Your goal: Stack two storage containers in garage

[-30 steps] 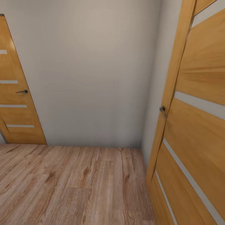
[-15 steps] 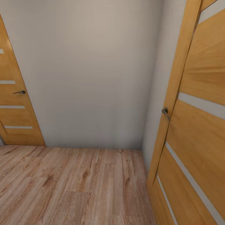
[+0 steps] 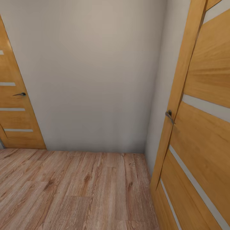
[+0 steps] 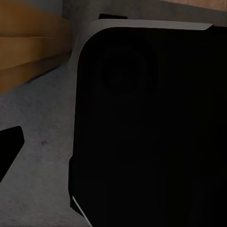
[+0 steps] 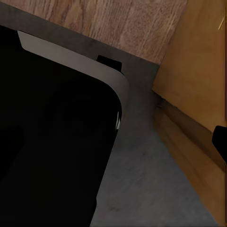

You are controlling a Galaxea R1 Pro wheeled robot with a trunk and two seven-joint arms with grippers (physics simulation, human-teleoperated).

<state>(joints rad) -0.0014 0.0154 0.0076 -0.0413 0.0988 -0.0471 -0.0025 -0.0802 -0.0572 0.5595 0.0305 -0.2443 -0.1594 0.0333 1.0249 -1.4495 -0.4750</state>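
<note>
Of the left gripper (image 4: 8, 149) just one black tip is caught at the edge of the left wrist view, and whether its jaws are spread or closed cannot be told. The same is to be said of the right gripper (image 5: 221, 142): a single dark tip is seen at the border of the right wrist view, hanging over honey-coloured wood, and its state cannot be judged. Beside each tip a large black body with a rounded, pale-edged corner (image 4: 151, 127) is seen close to the lens, and it appears again in the right wrist view (image 5: 52, 142). Under it the floor (image 4: 42, 118) is shown as dark grey, lightly mottled concrete, and the same grey surface (image 5: 142, 189) is seen running up against a honey-coloured wooden panel (image 5: 198, 71) with a step or skirting along its foot. Past the grey strip, light wood planking (image 5: 118, 23) is met along a straight edge. From the head, a corner is looked down into: a plain grey-white wall (image 3: 92, 76) is faced, with a light wood plank floor (image 3: 80, 191) spread below it. At the left a wooden door (image 3: 14, 105) with pale horizontal strips is seen, a dark lever handle (image 3: 19, 94) fitted on it. At the right a second door (image 3: 204, 127) of the same make is seen very near and at a steep angle, its metal handle (image 3: 168, 115) set at its far edge, just beside the corner of the wall.
</note>
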